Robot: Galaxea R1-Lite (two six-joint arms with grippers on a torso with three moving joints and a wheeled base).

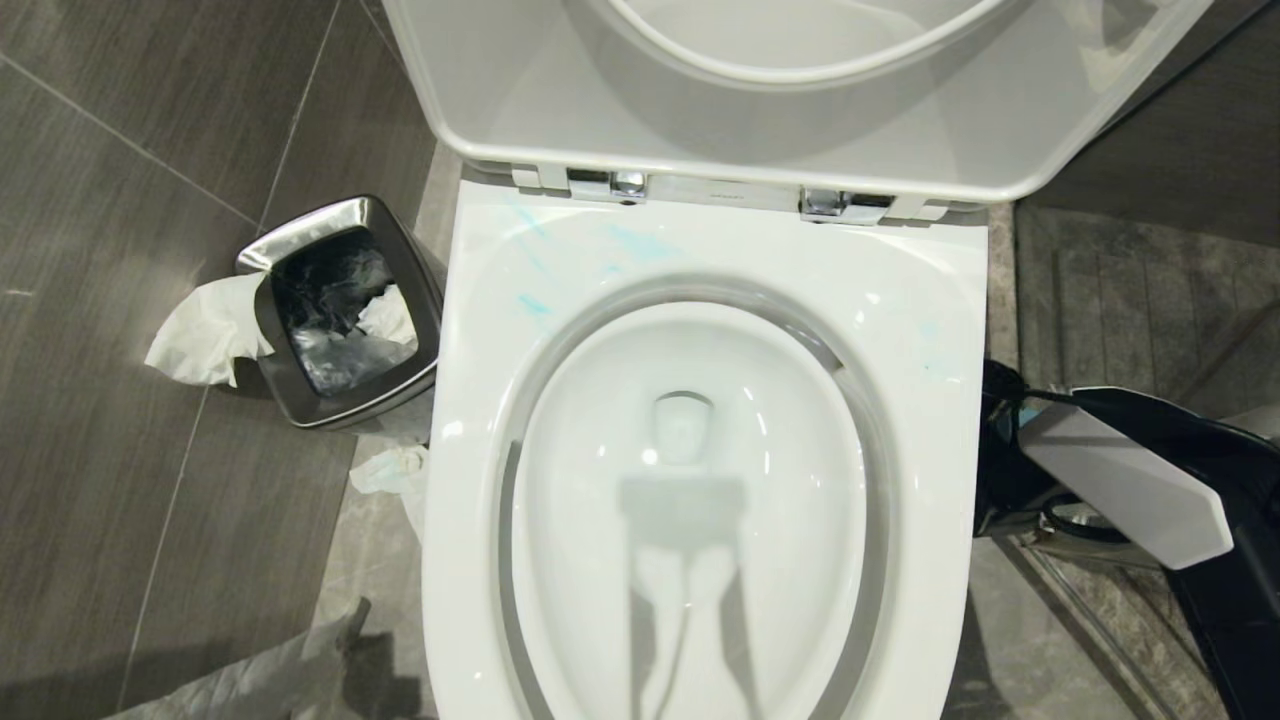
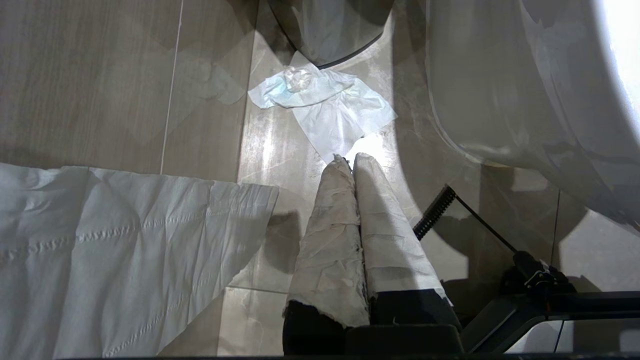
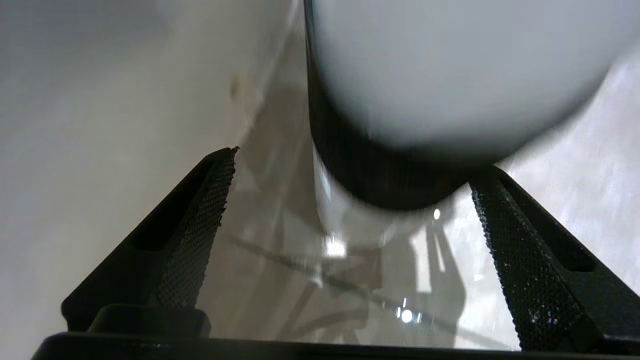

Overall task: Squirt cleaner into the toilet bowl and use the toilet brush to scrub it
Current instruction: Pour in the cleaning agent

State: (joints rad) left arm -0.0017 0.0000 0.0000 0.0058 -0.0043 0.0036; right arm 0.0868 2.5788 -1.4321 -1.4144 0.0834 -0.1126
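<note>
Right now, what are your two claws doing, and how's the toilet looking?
Left gripper shut, parked above the floor. Right gripper open beside the toilet bowl, holding nothing. Teal cleaner streaks the rim. Brush unseen.

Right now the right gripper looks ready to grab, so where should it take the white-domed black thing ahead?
Probably the black band under the white dome, coming straight on as the open right gripper points, one finger each side; the dome is rounded and would likely slip.
</note>
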